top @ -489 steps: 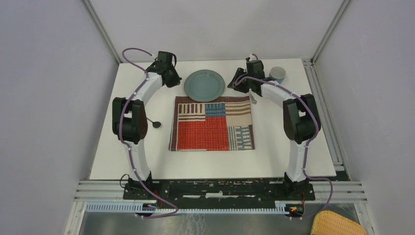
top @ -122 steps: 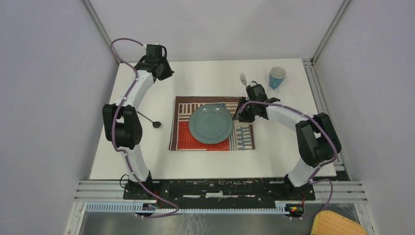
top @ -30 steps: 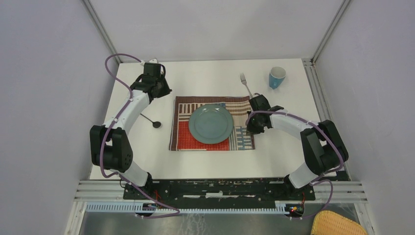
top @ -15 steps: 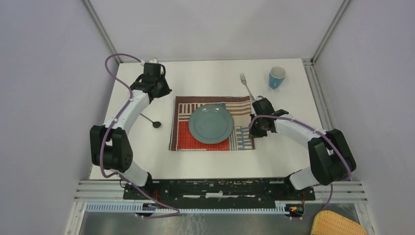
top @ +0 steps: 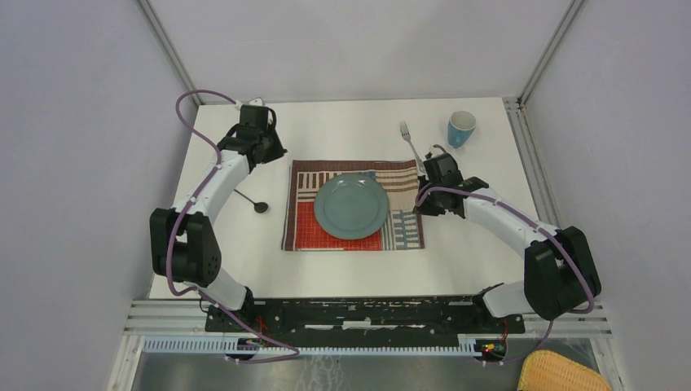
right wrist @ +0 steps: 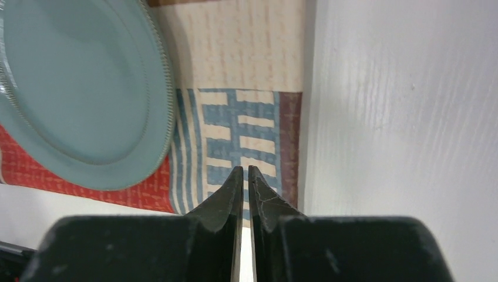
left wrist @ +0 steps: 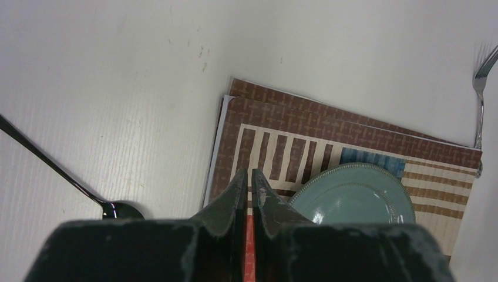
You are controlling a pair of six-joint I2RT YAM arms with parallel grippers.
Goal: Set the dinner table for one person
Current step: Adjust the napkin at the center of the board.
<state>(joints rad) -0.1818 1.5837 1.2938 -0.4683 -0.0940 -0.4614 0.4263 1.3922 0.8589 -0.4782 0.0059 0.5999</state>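
Table (top: 342, 130) spreads before our arms: plate (top: 351, 205) sits on mat (top: 399, 230); we judge fork (top: 409, 140), spoon (top: 248, 199) and cup (top: 462, 127) unplaced. Left gripper (left wrist: 248, 173) and right gripper (right wrist: 241, 168) are pinched nearly shut, empty

No writing, label, brand, number or sign can be read in any view; the placemat (top: 403, 224) shows only woven stripes and checks; the dinner table (top: 342, 130) is plain white.

A round teal ceramic plate (top: 351, 205) is set on a striped patchwork cloth placemat (top: 326, 234); a silver metal fork (top: 408, 140) is laid by its far right corner.
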